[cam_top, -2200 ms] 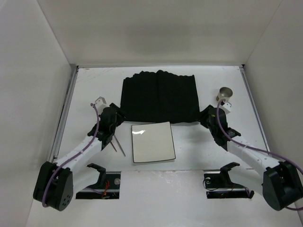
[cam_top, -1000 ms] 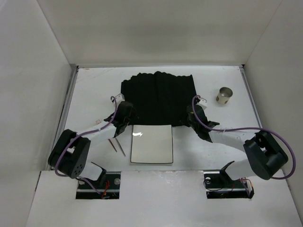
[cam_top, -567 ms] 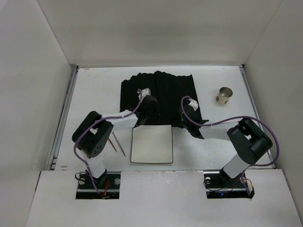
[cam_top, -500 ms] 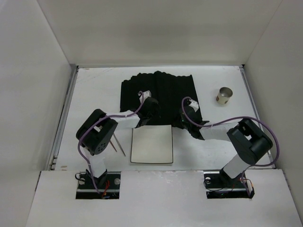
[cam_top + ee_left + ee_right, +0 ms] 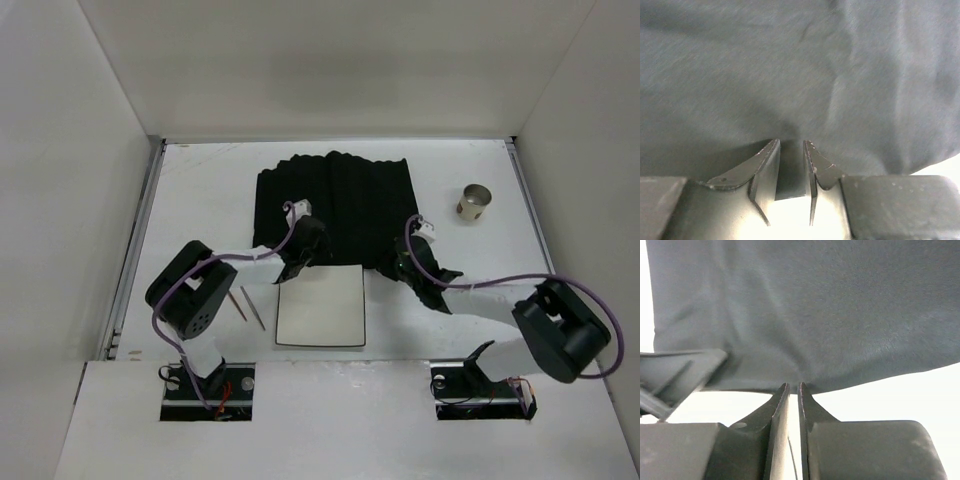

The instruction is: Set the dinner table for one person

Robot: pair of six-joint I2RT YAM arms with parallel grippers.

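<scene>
Across the middle of the top view lies the black cloth mat, and both of my tools sit on its lower hem. My left gripper is part open over that hem: in the left wrist view grey cloth lies flat beneath the gap between the jaws. My right gripper has its jaws drawn almost together at the mat's lower hem, near the plate's upper right corner. Creases fan out from the tips there, so I judge it is pinching cloth, though the bite is thin.

Under everything is the dinner table, white and bare along the left, right and upper parts of the frame.

What matters next is the hem's line. It runs left to right across the frame, and I hold it at one point, with my right arm. The square white plate lies just below that hem, between my two grippers, nearer the left one. So any pull toward the bottom of the frame brings the mat straight onto the plate. The hem would need to ride over it, or the plate must be moved first.

Chopsticks lie left of the plate, nearer my left arm. The metal cup stands at upper right, nearer my right.
</scene>
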